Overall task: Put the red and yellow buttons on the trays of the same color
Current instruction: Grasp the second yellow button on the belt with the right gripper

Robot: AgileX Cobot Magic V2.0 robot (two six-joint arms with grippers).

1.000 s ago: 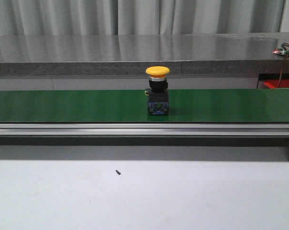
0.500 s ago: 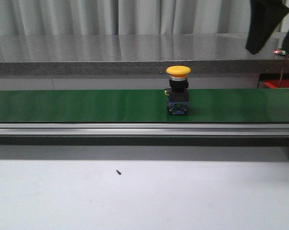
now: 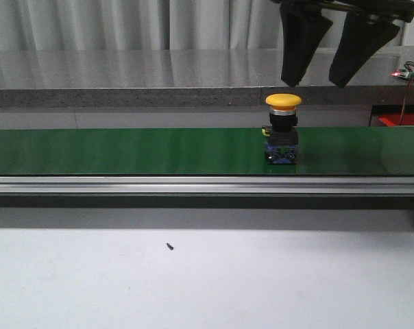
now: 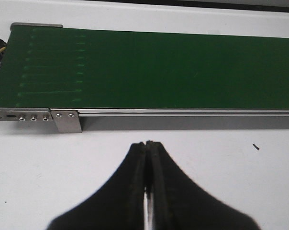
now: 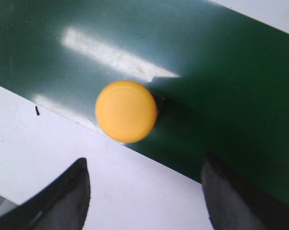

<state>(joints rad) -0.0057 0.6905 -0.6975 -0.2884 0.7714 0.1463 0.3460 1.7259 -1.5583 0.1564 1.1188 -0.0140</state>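
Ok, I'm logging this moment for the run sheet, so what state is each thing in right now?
yellow button: upright on the green conveyor belt, not gripped.
right gripper: open, above the button, not touching it.
left gripper: shut, empty, over the white table beside the belt.
green conveyor belt: carries only the yellow button.
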